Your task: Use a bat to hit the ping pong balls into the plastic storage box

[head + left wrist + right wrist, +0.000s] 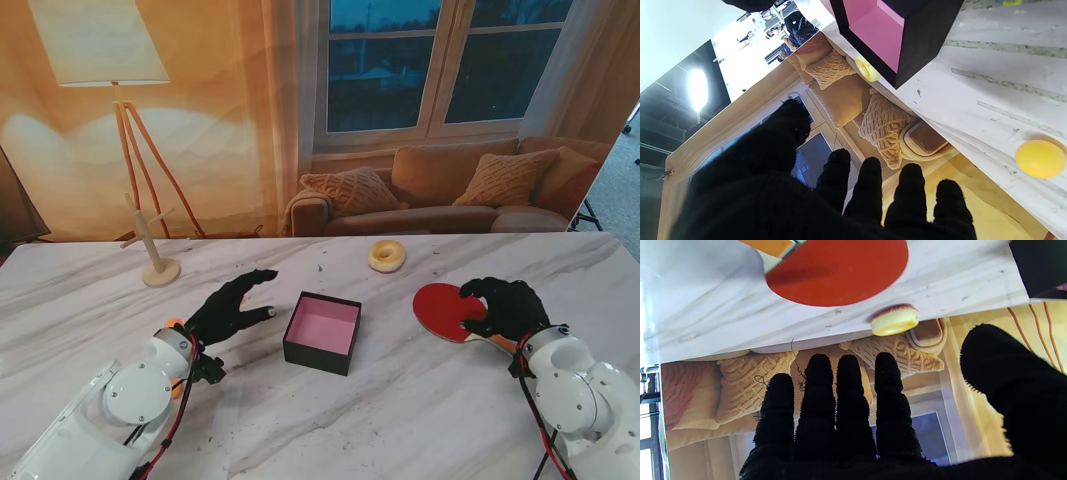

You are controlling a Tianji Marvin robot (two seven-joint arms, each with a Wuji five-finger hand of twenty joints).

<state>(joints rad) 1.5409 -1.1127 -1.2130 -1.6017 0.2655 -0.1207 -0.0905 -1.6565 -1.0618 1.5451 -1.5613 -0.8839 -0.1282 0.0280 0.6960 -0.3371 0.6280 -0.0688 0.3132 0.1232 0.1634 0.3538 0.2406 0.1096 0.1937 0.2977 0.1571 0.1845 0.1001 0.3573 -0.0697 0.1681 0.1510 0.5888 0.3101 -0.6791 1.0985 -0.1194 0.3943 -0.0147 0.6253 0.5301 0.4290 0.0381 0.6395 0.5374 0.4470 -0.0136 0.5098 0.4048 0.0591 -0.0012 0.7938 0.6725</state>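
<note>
Marble table (400, 420) carries everything, and the job stands at its first step: the bat is not yet picked up. The box (322, 332), black outside and pink inside, sits open-topped near the middle, between the two arms. To its right lies the bat (445, 310), flat with its red face up; its long axis runs from the blade, which points toward the box, back to the wooden handle (497, 343), which points toward my right arm. The right hand (505, 305) hovers over the handle end with fingers spread and holding nothing; the wrist view shows the red blade clear beyond the fingertips. The left hand (232, 308) also hangs open and empty just left of the box. An orange ball (1039, 158) rests near the left wrist, left of the box. A doughnut-shaped toy (387, 256) sits farther from me. Next, I judge, the right hand must drop onto the handle and close around it before any swing.
</note>
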